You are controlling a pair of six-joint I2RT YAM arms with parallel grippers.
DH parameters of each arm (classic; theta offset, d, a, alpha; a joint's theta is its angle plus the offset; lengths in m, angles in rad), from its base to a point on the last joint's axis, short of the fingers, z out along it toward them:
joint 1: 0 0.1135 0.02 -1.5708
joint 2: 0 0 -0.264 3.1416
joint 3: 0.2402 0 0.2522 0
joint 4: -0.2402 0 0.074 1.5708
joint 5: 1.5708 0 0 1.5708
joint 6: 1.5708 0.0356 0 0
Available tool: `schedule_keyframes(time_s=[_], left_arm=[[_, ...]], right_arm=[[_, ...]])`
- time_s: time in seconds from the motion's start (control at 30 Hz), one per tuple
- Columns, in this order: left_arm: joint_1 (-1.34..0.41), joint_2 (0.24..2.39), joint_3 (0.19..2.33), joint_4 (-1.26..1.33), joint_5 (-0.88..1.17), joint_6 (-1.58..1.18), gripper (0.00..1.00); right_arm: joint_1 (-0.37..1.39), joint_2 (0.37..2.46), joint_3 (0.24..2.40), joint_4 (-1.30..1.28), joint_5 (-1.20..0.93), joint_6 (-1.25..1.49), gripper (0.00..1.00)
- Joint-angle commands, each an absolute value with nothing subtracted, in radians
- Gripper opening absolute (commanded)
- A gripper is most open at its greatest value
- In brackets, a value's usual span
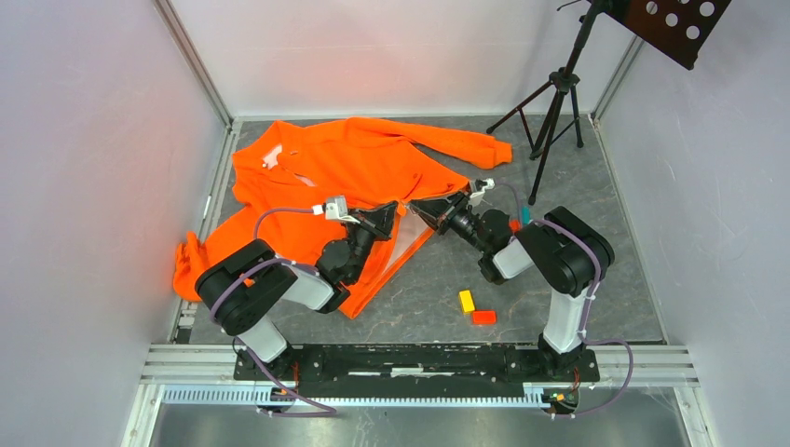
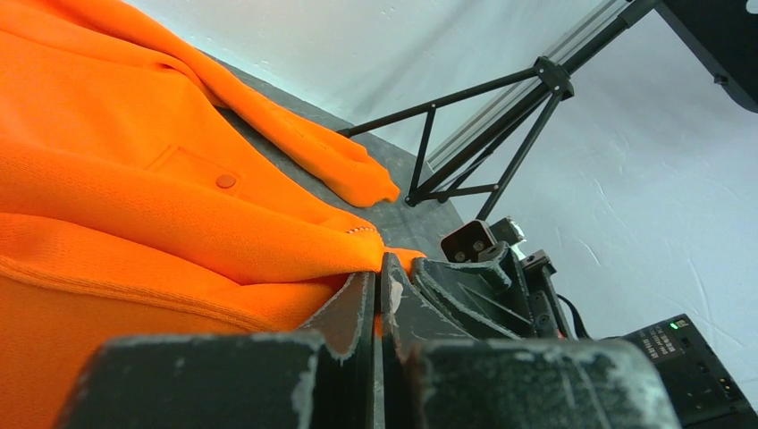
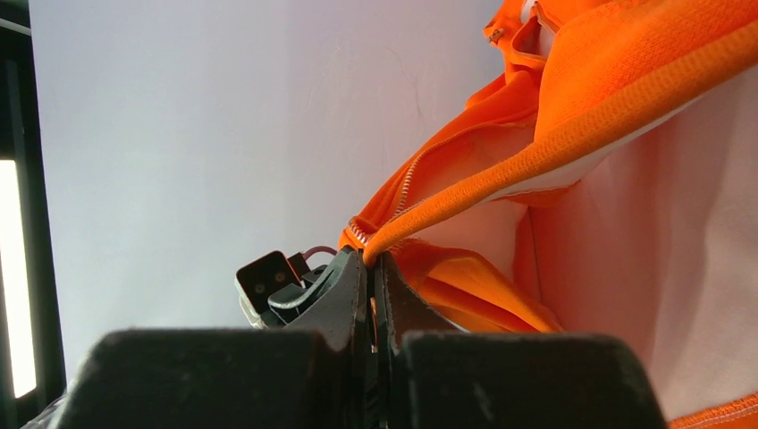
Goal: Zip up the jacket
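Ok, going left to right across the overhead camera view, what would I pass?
Main body of the jacket → left hand → right hand, both shut on the jacket's front edge → yellow block → orange block → tripod.

Bright, even light leaves only soft shadows on the grey surface (image 1: 447, 270) beside the jacket (image 1: 345, 168), whose orange tints the wall (image 1: 317, 74) behind it. Both wrist views blur the fingers (image 2: 353, 308) at their near bases; left of the jacket, a strip (image 3: 13, 277) glares white.
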State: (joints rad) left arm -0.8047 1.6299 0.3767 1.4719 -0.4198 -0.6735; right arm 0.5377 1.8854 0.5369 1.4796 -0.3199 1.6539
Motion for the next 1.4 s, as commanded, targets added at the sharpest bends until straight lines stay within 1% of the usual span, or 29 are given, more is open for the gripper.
schedule_keyframes(time_s=[0.0,0.43,0.7,0.87,0.9,1.0,1.07,1.2,1.27,1.37], left_arm=[[-0.815,1.636,0.395,1.556,-0.393,-0.718,0.02],[-0.819,1.634,0.372,1.556,-0.401,-0.751,0.02],[-0.819,1.644,0.402,1.556,-0.35,-0.771,0.02],[-0.819,1.658,0.379,1.554,-0.355,-0.802,0.02],[-0.82,1.654,0.37,1.554,-0.359,-0.81,0.05],[-0.819,1.634,0.33,1.523,-0.383,-0.866,0.16],[-0.819,1.608,0.31,1.482,-0.384,-0.897,0.28],[-0.819,1.558,0.295,1.392,-0.373,-0.947,0.46],[-0.818,1.545,0.294,1.378,-0.369,-0.968,0.51],[-0.818,1.545,0.302,1.382,-0.35,-1.007,0.56]], right_arm=[[0.559,1.903,0.577,1.958,-0.311,1.656,0.0],[0.568,1.882,0.604,1.957,-0.307,1.674,0.0],[0.579,1.896,0.617,1.958,-0.305,1.689,0.0],[0.569,1.885,0.611,1.958,-0.306,1.693,0.0],[0.564,1.884,0.609,1.958,-0.308,1.694,0.0],[0.557,1.88,0.607,1.958,-0.312,1.691,0.0],[0.557,1.877,0.608,1.958,-0.317,1.687,0.0],[0.557,1.882,0.606,1.959,-0.323,1.682,0.0],[0.559,1.881,0.603,1.958,-0.324,1.683,0.0],[0.56,1.876,0.598,1.959,-0.325,1.674,0.0]])
